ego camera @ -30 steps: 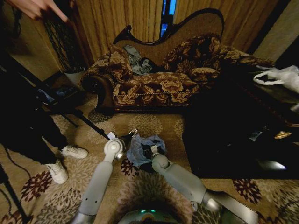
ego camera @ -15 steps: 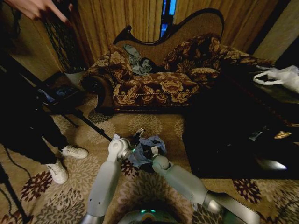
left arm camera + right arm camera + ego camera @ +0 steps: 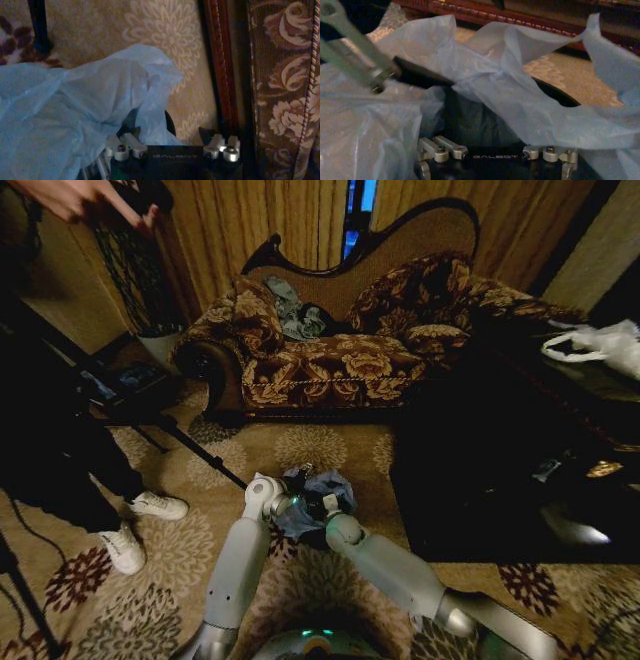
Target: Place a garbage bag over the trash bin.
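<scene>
Both grippers are working at the trash bin [image 3: 470, 112] on the floral carpet [image 3: 320, 445] before the sofa [image 3: 340, 360]. The pale blue garbage bag [image 3: 318, 492] is lying crumpled across its rim. Neither the left gripper [image 3: 292, 498] nor right gripper [image 3: 322, 502] is gripping the film yet.

The garbage bag [image 3: 312, 498] is a thin, pale blue film, crumpled and wrinkled, heaped over the trash bin [image 3: 322, 506] on the carpeted floor just in front of the sofa. Its loose folds rise in peaks and drape across the bin's mouth, partly tucked inside. The trash bin [image 3: 470, 116] is small, black and round; a dark curve of its rim and some of its inner wall show between the folds of film [image 3: 530, 108].
</scene>
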Robot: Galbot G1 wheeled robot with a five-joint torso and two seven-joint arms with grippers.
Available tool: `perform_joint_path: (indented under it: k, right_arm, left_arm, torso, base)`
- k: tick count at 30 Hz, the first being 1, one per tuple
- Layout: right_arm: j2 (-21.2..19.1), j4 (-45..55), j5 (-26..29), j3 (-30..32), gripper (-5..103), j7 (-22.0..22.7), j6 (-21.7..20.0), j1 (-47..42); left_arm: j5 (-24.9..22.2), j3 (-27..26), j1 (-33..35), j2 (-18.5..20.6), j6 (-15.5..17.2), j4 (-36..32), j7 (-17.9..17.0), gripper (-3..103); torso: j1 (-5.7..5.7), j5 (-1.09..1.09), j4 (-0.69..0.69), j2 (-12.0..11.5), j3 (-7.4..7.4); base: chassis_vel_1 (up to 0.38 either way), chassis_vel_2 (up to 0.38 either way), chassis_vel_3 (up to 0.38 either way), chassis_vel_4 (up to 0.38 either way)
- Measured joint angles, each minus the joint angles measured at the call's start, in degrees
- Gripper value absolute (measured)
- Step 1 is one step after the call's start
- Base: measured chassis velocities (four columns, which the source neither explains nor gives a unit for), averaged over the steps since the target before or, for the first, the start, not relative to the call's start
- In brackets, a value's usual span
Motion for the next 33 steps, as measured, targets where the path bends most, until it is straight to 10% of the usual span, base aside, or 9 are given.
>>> perform_joint_path:
  k: [19,33]
  right_arm:
    - [-0.33,0.69,0.02,0.07,100,0.83,0.23,-0.37]
    - [-0.68,0.83,-0.28,0.37,100,0.59,0.25,-0.92]
  left_arm:
    - [3.02,-0.01,-2.4,0.21,-0.65,5.03,4.04,7]
    - [7.26,-0.07,-5.02,0.21,-1.53,5.54,8.25,0]
  torso:
    - [0.0,0.0,0.0,0.0,0.0]
    - [0.0,0.0,0.0,0.0,0.0]
  base:
    - [0.0,0.0,0.0,0.0]
    - [0.0,0.0,0.0,0.0]
